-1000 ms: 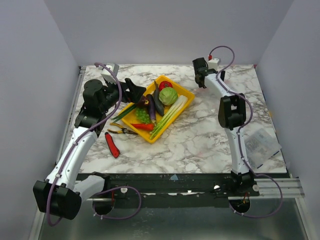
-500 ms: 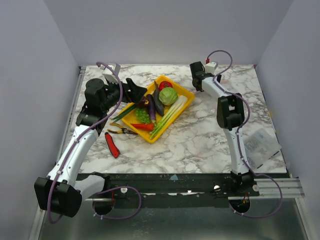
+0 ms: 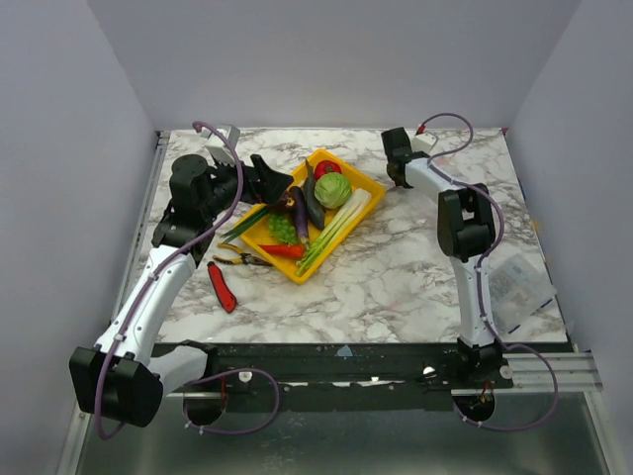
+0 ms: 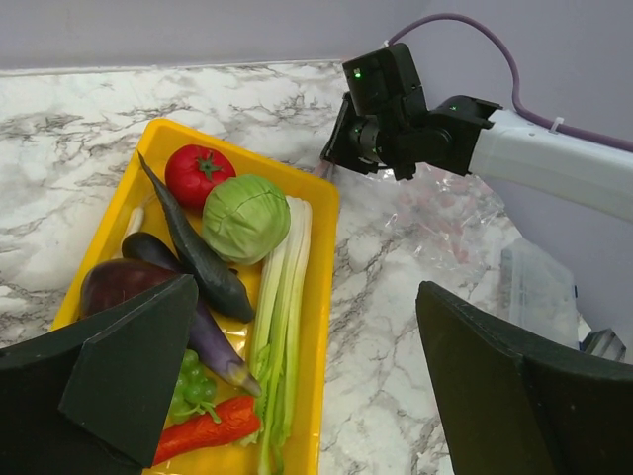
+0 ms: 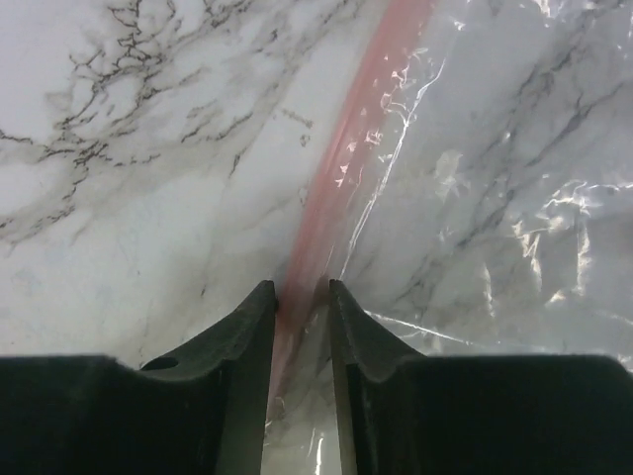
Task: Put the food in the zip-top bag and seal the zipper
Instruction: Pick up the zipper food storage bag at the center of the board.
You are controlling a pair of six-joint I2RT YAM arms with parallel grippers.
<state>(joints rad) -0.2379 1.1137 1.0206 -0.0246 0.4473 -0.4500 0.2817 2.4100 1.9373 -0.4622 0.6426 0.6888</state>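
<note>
The food lies in a yellow tray [image 3: 368, 181]: a tomato [image 4: 198, 173], cabbage [image 4: 245, 216], eggplants [image 4: 198, 259], leek [image 4: 282, 297], grapes [image 4: 193, 391] and a red chili [image 4: 203, 432]. My left gripper [image 4: 307, 297] hovers open over the tray's near side, holding nothing. The clear zip-top bag [image 5: 495, 178] lies flat on the marble just right of the tray, seen as crinkled film [image 4: 445, 213] in the left wrist view. Its pinkish zipper [image 5: 346, 168] runs between the fingertips of my right gripper [image 5: 302, 287], which pinch it at the bag's edge beside the tray's far corner [image 3: 398, 181].
A red-handled tool [image 3: 222, 287] and yellow-handled pliers [image 3: 240, 258] lie left of the tray near the front. A smaller clear packet [image 3: 514, 285] sits at the table's right front corner. Grey walls close in the table on three sides.
My right gripper has moved down slightly at the far side of the table and its jaws have closed in from wide open onto the pink strip. The left arm has stayed put.
</note>
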